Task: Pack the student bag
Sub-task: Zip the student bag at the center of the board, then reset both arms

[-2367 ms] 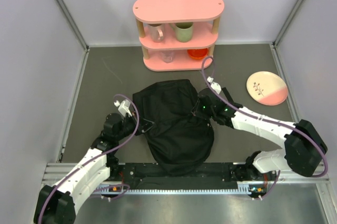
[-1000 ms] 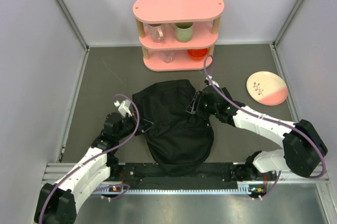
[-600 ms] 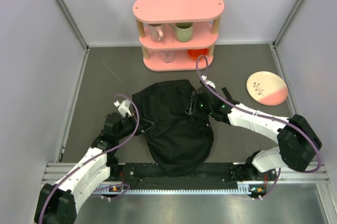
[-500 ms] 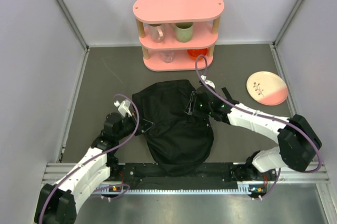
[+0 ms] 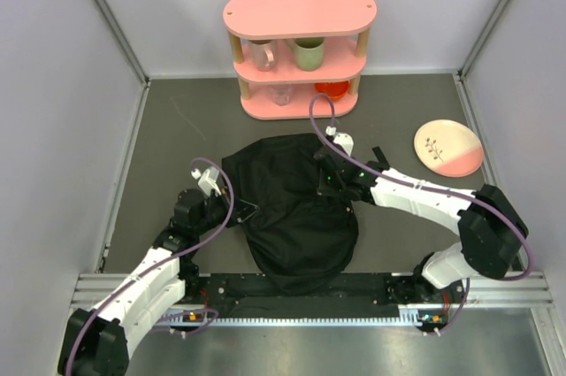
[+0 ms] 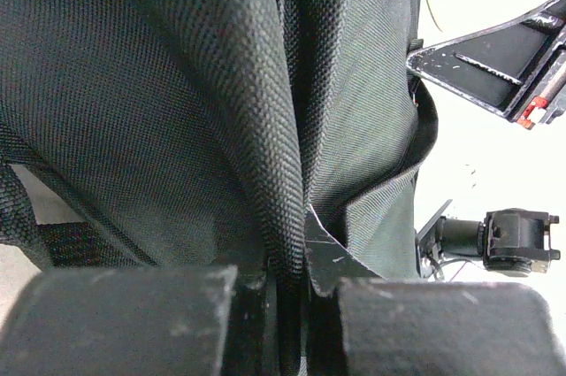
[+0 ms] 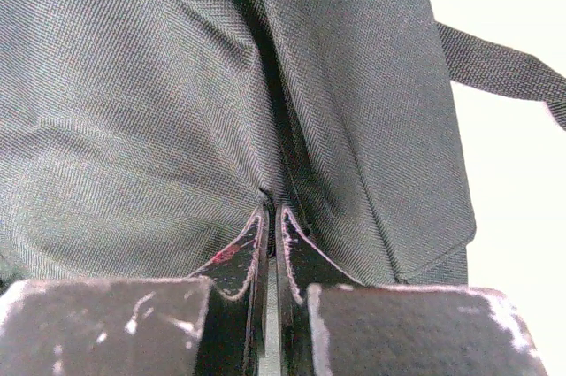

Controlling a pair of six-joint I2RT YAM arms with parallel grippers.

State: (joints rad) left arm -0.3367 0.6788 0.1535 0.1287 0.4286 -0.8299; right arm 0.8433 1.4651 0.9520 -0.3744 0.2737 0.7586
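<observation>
The student bag is lying at the middle of the tabletop, just ahead of the arm bases. The left tool is clamping a fold of the bag's black fabric at its 9 o'clock edge. The right tool is resting at the bag's 1 o'clock side, fingers together, tips touching the fabric along a seam; whether anything is being pinched there, I cannot tell. A pink shelf is standing at 12 o'clock, and a plate is lying at 2 o'clock.
</observation>
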